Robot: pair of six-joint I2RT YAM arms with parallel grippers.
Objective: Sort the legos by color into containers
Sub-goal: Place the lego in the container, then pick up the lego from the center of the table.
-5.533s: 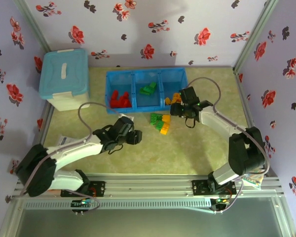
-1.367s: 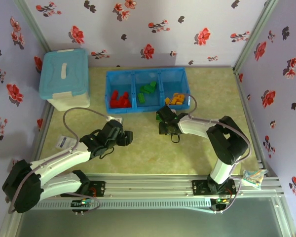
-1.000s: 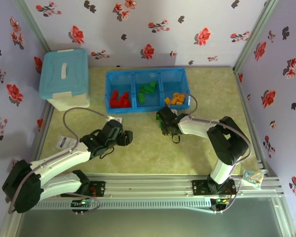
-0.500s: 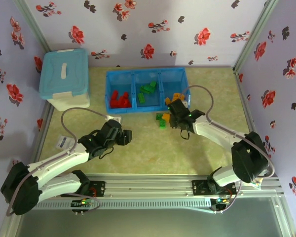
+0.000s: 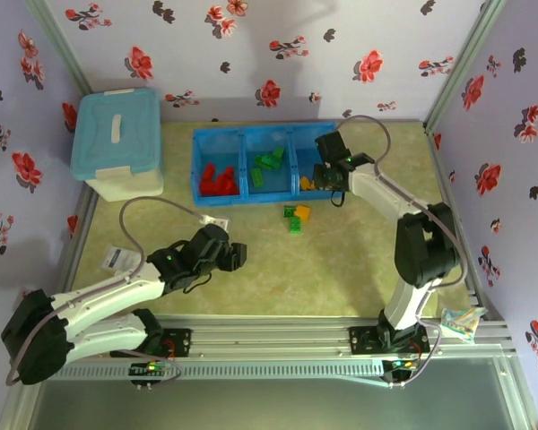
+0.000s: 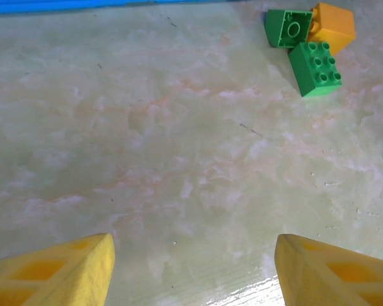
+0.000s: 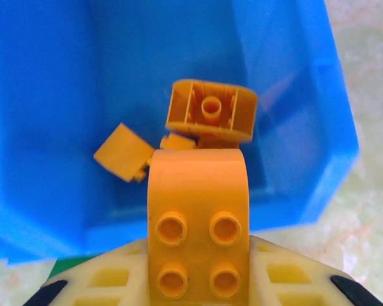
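The containers are one bright blue tray [image 5: 242, 195] of three compartments: red legos [image 5: 217, 179] on the left, green legos [image 5: 267, 166] in the middle, orange legos [image 5: 312, 183] on the right. My right gripper [image 5: 328, 176] hangs over the right compartment's near edge. In the right wrist view that gripper [image 7: 198, 274] is shut on an orange brick [image 7: 198, 217], above a few loose orange bricks [image 7: 210, 111] on the compartment floor. Two green bricks [image 6: 315, 69] and an orange one [image 6: 333, 25] lie together on the table. My left gripper [image 6: 191, 268] is open over bare table, well short of them.
A pale blue lidded box [image 5: 117, 139] stands at the back left. A white paper slip [image 5: 118, 258] lies at the left edge. The flowered walls close in the table on three sides. The blue tray's front wall [image 6: 83, 5] runs along the top of the left wrist view.
My right gripper has carried the orange brick from the loose pile back to the right compartment. The left arm has shifted slightly toward the near edge.
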